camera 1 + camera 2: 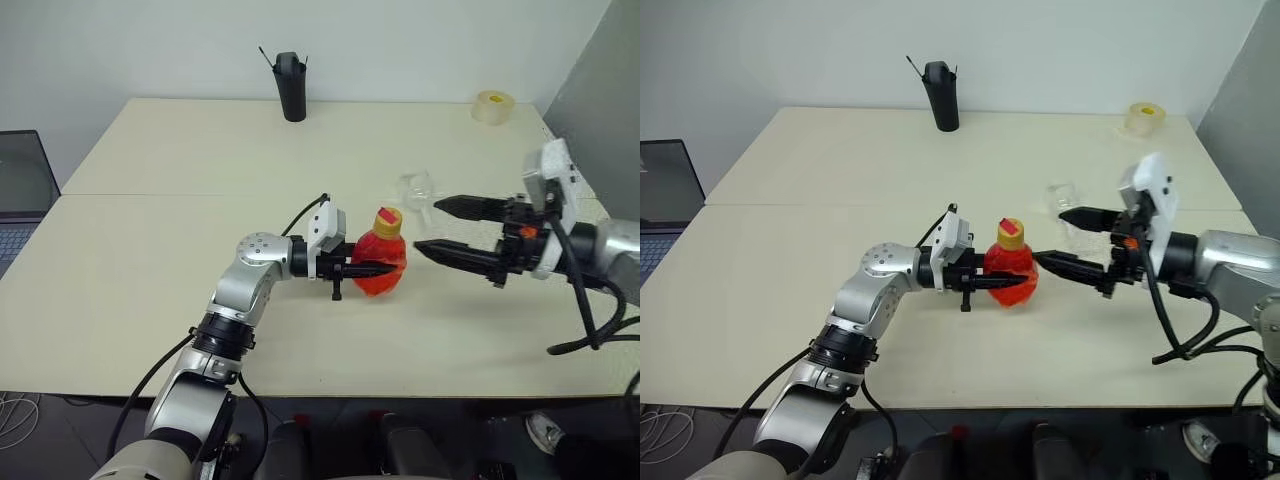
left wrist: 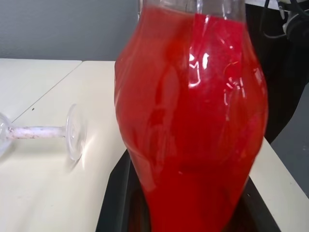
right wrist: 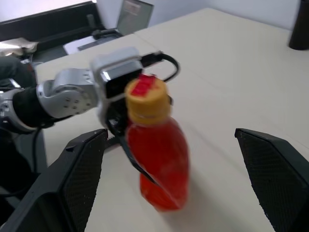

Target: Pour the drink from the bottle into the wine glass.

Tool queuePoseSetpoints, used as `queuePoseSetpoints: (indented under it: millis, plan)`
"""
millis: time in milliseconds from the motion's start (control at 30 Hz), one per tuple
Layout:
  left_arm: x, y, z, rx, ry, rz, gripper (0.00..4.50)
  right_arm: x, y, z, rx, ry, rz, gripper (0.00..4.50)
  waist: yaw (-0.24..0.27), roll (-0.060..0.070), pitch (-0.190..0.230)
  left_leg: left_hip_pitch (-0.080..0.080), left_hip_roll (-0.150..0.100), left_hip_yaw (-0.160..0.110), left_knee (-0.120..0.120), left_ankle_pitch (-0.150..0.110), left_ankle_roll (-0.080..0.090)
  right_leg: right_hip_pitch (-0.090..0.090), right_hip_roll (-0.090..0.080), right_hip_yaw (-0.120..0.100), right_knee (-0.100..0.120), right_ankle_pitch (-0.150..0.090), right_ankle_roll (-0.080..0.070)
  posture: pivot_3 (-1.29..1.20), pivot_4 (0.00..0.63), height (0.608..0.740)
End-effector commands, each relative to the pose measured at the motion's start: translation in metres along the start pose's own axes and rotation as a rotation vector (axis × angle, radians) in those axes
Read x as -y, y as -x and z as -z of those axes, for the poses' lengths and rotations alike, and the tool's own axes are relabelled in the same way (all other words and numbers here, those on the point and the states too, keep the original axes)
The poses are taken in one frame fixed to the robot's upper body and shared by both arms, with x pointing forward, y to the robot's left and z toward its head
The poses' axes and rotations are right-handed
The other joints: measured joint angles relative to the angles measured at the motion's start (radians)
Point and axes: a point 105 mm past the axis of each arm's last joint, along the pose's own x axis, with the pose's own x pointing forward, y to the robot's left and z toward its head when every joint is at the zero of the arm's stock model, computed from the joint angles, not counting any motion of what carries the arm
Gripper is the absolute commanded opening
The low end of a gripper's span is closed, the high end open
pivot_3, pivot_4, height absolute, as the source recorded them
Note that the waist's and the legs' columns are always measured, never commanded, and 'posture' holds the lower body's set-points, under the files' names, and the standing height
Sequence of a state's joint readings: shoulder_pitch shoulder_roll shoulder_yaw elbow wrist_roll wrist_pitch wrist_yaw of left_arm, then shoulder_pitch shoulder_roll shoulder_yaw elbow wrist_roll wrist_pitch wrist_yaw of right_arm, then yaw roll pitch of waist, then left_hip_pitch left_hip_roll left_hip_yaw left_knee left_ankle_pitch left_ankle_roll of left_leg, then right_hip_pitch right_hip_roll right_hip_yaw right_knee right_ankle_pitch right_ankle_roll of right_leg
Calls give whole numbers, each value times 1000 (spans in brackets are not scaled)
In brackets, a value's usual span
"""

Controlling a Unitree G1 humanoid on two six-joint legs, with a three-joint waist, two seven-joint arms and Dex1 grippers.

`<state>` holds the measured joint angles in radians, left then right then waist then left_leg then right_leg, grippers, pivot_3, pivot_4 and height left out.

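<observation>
Bottle (image 1: 382, 265), one of it, is held upright above the table (image 1: 150, 250) near the front middle, clamped around its bulbous body by the left gripper (image 1: 375, 268), whose two black fingers reach in level from the robot's left and are closed on it. Its tan cap (image 1: 388, 219) is on, and the drink (image 2: 193, 135), bright red, fills the body up to the neck. The right gripper (image 1: 440, 227) hangs just to the right of the bottle, apart from it, its fingers spread wide and grasping nothing; the tips point toward the bottle's side. One wine glass (image 1: 418, 188) lies tipped on its side on the table just behind the right gripper's upper finger, beyond the bottle; the left wrist view shows its stem and round foot (image 2: 75, 131) lying level. At the far edge stand one black cup (image 1: 291, 86) and, toward the right corner, one tape roll (image 1: 493, 106).
</observation>
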<state>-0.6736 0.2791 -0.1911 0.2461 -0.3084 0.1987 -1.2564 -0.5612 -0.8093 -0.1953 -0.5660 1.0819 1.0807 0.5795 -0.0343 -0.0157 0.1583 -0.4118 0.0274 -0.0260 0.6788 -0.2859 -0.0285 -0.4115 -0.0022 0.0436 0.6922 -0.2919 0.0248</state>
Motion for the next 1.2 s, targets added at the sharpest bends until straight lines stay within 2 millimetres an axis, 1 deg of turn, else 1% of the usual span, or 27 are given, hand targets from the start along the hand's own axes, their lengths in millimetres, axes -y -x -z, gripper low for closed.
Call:
queuePoseSetpoints:
  millis: [33, 133, 367, 433, 567, 667, 833, 967, 1000, 1100, 1200]
  plan:
    - [-2, -2, -17, 38, -65, 11, 767, -4, -15, -14, 46, 39, -5, 4500, 4, 0, 0, 0, 0, 0, 0, 0, 0, 0, -1, 0, 0, 0, 0, 0, 150, 740]
    - [-1, -1, -16, 37, -66, 10, 766, -2, -30, -15, 52, 44, 3, 4500, 6, 0, 0, -1, 1, -1, 0, 0, 0, 0, -2, -1, -1, 0, 0, 0, 150, 740]
    - [1, -4, -15, 42, -63, 12, 766, 3, -44, -11, 61, 24, 5, 4500, 8, 0, 0, -2, 1, -2, 1, 0, 0, 0, -3, -2, -2, 0, 0, 0, 150, 740]
    - [1, -4, -15, 43, -62, 13, 766, 7, -48, -13, 69, 21, 10, 4500, 7, 0, 0, -2, 1, -2, 1, 0, 0, 0, -3, -2, -2, 0, 0, 0, 150, 740]
    - [2, -4, -15, 45, -63, 15, 766, 21, -52, -14, 80, 13, 58, 4500, 6, 0, 0, -2, 1, -2, 1, 0, 0, 0, -3, -2, -1, 0, 0, 0, 150, 740]
    - [1, -4, -15, 44, -65, 16, 766, 28, -48, -12, 79, 11, 77, 4500, 6, 0, 0, -2, 1, -2, 1, 0, 0, 0, -3, -3, -1, 0, 0, 0, 150, 740]
    - [1, -4, -15, 44, -66, 13, 764, 33, -32, -7, 52, 11, 105, 4500, 6, 0, 0, -2, 1, -2, 1, 0, 0, 0, -3, -3, -1, 0, 0, 0, 150, 740]
    - [0, -3, -14, 42, -65, 10, 764, 35, -7, 1, 16, 2, 136, 4500, 7, 0, 0, -3, 1, -2, 1, 0, 0, 0, -3, -3, -2, 0, 0, 0, 150, 740]
    - [0, -3, -14, 42, -65, 9, 764, 35, -3, 2, 11, 0, 139, 4500, 7, 0, 0, -3, 1, -2, 1, 0, 0, 0, -3, -3, -2, 0, 0, 0, 150, 740]
    - [-1, -2, -14, 39, -66, 8, 763, 26, 16, 6, -4, -16, 126, 4500, 9, 0, 0, -3, 0, -2, 0, 0, 0, 0, -3, -3, -2, 0, 0, 0, 150, 740]
    - [-2, -2, -13, 38, -67, 8, 763, 18, 21, 8, -12, -23, 102, 4500, 5, 0, 0, -3, 0, -1, 0, 0, 0, 0, -3, -2, -2, 0, 0, 0, 150, 740]
